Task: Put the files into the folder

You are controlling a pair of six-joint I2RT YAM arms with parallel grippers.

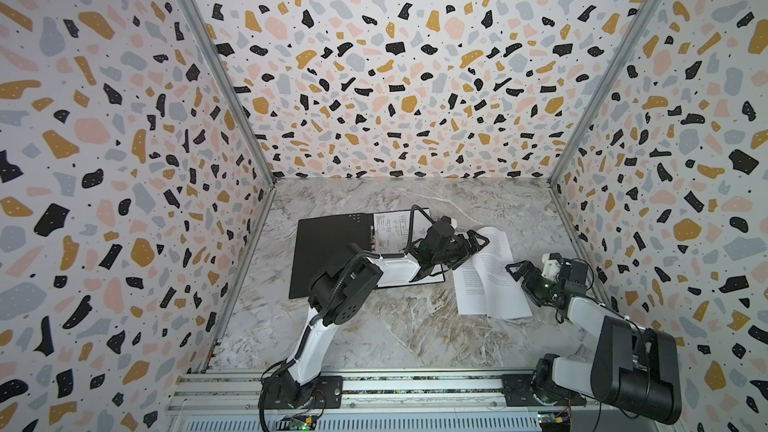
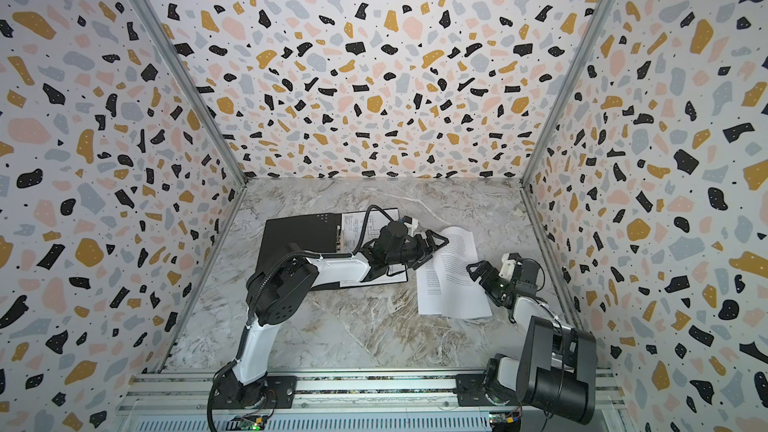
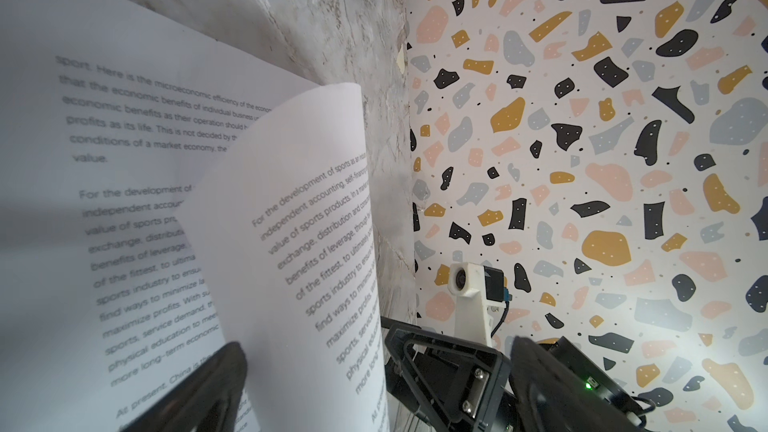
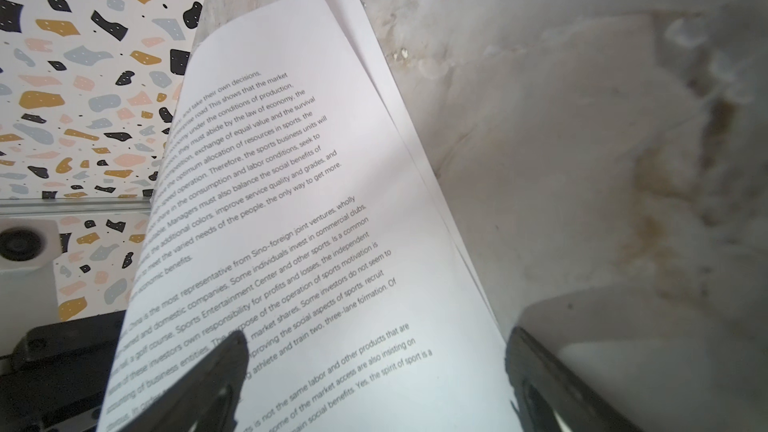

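Top views, folder: the folder (image 1: 328, 251) lies open on the table (image 1: 374, 326), black inside up. Its left half is bare and its near edge is partly hidden by the left arm.
Top views, diagram sheet: the diagram sheet (image 1: 390, 228) lies on the folder's right half, against the fold.
Top views, text sheets: the text sheets (image 1: 492, 280) overlap on the marble just right of the folder, outside it, with the far end lifted.
Top views, left gripper: the left gripper (image 1: 473, 243) is spread wide at that lifted end and grips nothing.
Top views, right gripper: the right gripper (image 1: 519, 276) is spread wide at the sheets' right edge and grips nothing.
Top views, room: there is bare marble in front of the folder and sheets and along the back wall. The right arm fills the narrow strip by the right wall.
Left wrist view: here two pages tell apart, a curled sheet (image 3: 299, 222) standing over a flat sheet (image 3: 104, 139). The curl passes between the wide-apart fingers (image 3: 199, 388), unpinched. The right arm's camera (image 3: 471, 284) is beyond.
Right wrist view: the sheet rises between the parted fingers (image 4: 199, 384), free. A second edge (image 4: 357, 22) peeks out behind it.
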